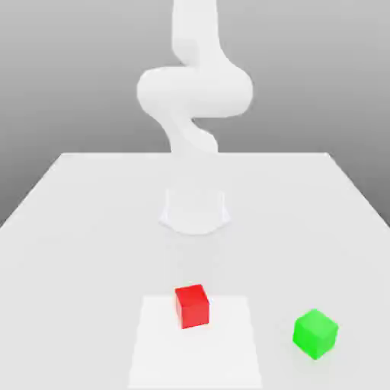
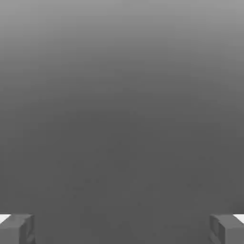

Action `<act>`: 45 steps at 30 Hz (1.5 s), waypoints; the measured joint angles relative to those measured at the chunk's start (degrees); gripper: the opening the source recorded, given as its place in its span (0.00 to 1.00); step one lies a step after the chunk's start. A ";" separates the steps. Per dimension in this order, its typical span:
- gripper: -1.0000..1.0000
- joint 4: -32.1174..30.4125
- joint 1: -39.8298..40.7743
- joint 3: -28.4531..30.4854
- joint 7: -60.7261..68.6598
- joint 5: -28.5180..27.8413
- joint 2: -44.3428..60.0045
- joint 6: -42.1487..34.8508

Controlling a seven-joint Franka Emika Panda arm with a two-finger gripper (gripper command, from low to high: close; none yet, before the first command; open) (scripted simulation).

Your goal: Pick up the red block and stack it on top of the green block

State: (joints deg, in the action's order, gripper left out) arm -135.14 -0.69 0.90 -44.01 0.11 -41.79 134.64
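Near the white table's (image 1: 91, 198) front edge sit a small red cube (image 1: 192, 305) and a green cube (image 1: 315, 333), apart, ungrasped. Fully spread and empty, the gripper (image 2: 122, 228) seems readied for the approach.

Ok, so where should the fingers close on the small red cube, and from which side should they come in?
Come straight down from above and close on two opposite vertical faces of the small red cube. It sits flat on the white table, turned slightly, so the wrist probably needs a small matching twist. The green cube stands well apart, toward the exterior view's right, leaving every side free.
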 joint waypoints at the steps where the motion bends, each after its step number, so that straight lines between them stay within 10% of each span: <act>1: 0.50 -1.60 -0.32 0.41 0.88 0.05 2.00 1.40; 17: 0.50 -27.22 -3.56 4.41 14.35 -0.62 35.90 24.66; 24: 0.50 -27.26 -2.02 1.95 18.06 2.98 51.35 37.34; 25: 0.00 -27.03 -1.47 1.29 18.35 3.40 53.08 38.83; 39: 0.00 -28.82 -1.47 2.27 15.58 -0.42 40.41 27.94; 45: 0.00 -18.52 -13.61 -3.56 18.29 -1.19 42.36 19.58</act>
State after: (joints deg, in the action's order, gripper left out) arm -153.66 -14.30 -2.67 -25.72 -1.08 0.57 154.21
